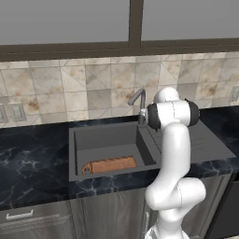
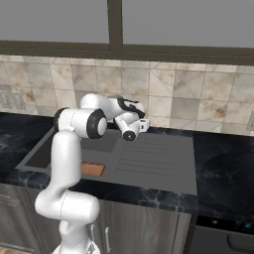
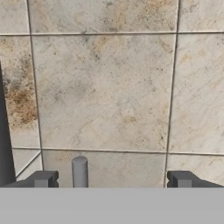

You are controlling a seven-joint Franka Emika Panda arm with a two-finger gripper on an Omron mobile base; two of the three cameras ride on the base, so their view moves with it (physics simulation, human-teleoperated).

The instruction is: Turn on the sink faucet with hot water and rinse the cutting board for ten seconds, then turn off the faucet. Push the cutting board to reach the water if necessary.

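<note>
The dark grey sink faucet (image 1: 138, 100) stands at the back rim of the sink (image 1: 106, 139). In the basin, close to its front wall, lies the reddish-brown cutting board (image 1: 110, 165), its end also showing past my arm (image 2: 93, 169). My gripper (image 2: 143, 125) is raised behind the sink, pointing at the tiled wall. In the hand view the gripper (image 3: 113, 179) is open, and the faucet's small grey lever (image 3: 79, 172) stands between the fingertips, closer to the left one. The faucet's dark stem (image 3: 4, 144) runs along the left edge. The water is out of view.
Black marble counter (image 1: 32, 163) surrounds the sink, with the ribbed drainboard (image 2: 154, 158) to the right. The tiled backsplash (image 3: 109, 87) is close in front of the hand. Wall sockets (image 1: 17, 112) sit at the left, and cabinet doors run below.
</note>
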